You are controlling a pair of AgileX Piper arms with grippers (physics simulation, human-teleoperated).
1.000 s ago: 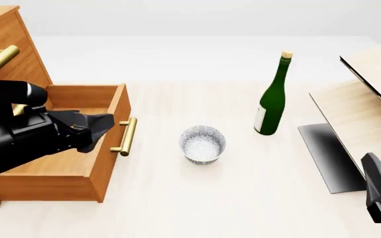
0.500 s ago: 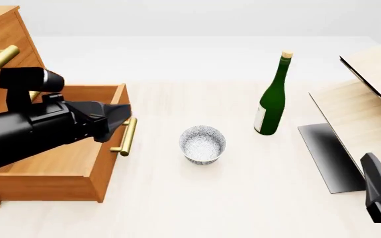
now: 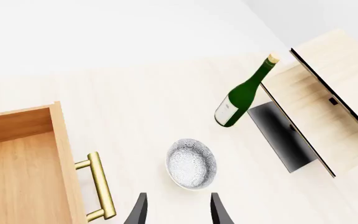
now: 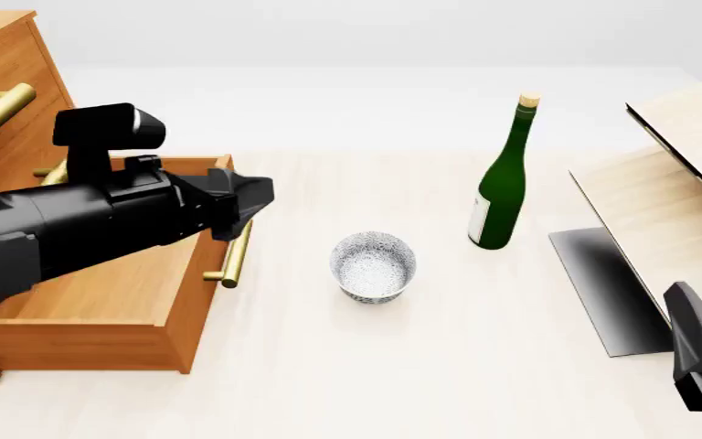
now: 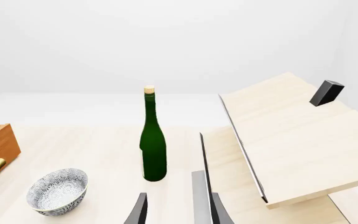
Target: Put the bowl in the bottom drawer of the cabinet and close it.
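Front view: left hand (image 4: 253,194), open and empty, hangs over the open orange-brown wooden bottom drawer (image 4: 107,302). Come down straight around the small speckled white bowl (image 4: 373,265), then squeeze gently.

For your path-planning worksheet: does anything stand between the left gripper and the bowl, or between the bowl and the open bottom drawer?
Nothing visible does. Bare table separates the left gripper from the bowl, and the bowl from the bottom drawer. The green bottle stands on the bowl's other side.

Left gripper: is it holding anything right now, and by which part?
Nothing is held. The left gripper is open with an empty gap, short of the bowl, which stands free on the table.
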